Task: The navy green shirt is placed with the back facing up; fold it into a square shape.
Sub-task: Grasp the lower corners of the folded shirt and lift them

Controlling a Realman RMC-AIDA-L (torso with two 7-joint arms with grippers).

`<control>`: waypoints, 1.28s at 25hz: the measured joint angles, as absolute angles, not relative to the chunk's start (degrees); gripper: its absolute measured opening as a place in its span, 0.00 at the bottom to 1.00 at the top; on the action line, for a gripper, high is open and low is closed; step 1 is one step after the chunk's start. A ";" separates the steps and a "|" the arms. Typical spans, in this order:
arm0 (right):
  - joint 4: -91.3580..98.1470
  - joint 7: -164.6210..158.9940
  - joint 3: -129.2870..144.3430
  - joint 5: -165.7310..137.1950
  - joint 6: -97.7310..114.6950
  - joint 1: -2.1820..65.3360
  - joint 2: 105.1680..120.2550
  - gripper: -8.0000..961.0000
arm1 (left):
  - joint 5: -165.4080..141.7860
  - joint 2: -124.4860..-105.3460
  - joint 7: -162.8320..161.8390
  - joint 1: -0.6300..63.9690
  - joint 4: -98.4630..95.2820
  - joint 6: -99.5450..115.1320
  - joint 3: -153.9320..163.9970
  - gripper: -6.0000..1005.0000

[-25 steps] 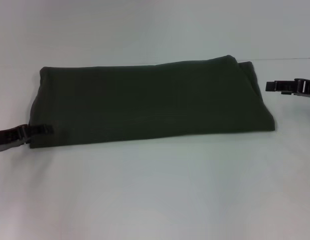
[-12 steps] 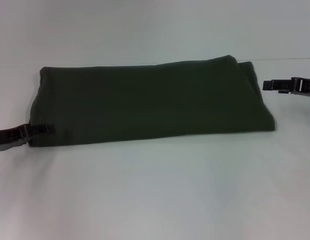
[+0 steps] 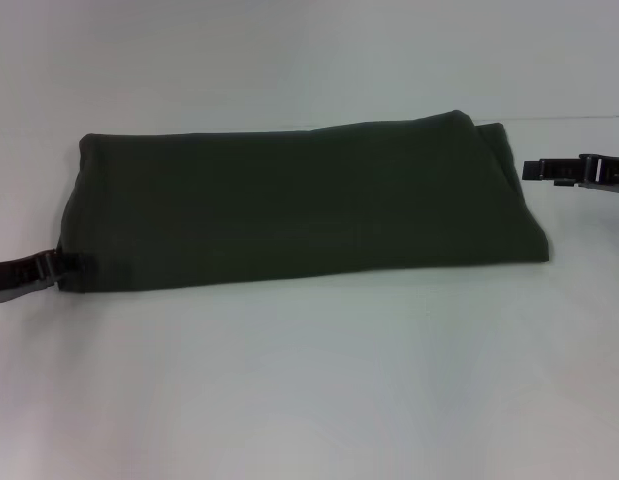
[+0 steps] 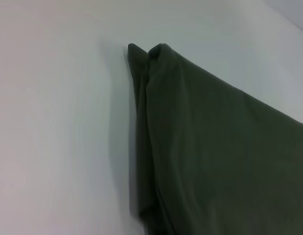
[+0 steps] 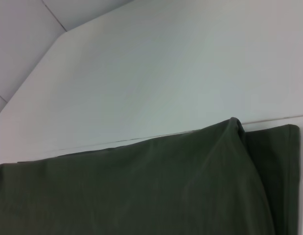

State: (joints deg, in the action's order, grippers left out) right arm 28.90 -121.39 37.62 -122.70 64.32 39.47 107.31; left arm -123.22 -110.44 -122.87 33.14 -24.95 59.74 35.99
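shirt: dark green shirt (image 3: 299, 205) folded into a wide band, flat on white table (image 3: 309, 380)
left gripper (image 3: 64, 265): at shirt's near-left corner, grip state unclear
right gripper (image 3: 534, 170): just off far-right edge, apart, state unclear

Head view: high, facing forward and down, whole shirt (image 3: 299, 205) on table (image 3: 309, 380) in frame. Left wrist view: close, low, along shirt's folded end (image 4: 215, 156). Right wrist view: close, over opposite end (image 5: 141, 191). Shared: shirt, tabletop
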 joint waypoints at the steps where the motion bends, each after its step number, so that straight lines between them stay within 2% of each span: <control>1: 28.91 -121.41 37.62 -122.70 64.32 39.48 107.31 0.72 | -123.22 -110.46 -122.86 33.15 -24.96 59.55 36.27 0.46; 10: 28.92 -121.53 37.62 -122.69 64.34 39.46 107.31 0.72 | -123.23 -111.02 -123.00 33.52 -24.96 57.81 37.57 0.41; 18: 28.92 -121.62 37.61 -122.69 64.49 39.46 107.37 0.72 | -123.35 -110.01 -125.13 33.89 -23.38 56.80 38.72 0.36; 24: 28.92 -121.65 37.61 -122.69 64.40 39.46 107.40 0.72 | -123.39 -109.97 -125.09 33.93 -23.45 56.77 38.78 0.14; 29: 28.92 -121.94 37.62 -122.69 64.41 39.79 107.40 0.72 | -123.40 -109.95 -124.97 33.93 -23.58 56.77 38.77 0.01; 32: 28.94 -124.41 39.01 -122.88 64.87 40.44 107.00 0.72 | -123.40 -109.94 -124.87 33.93 -23.65 56.77 38.75 0.01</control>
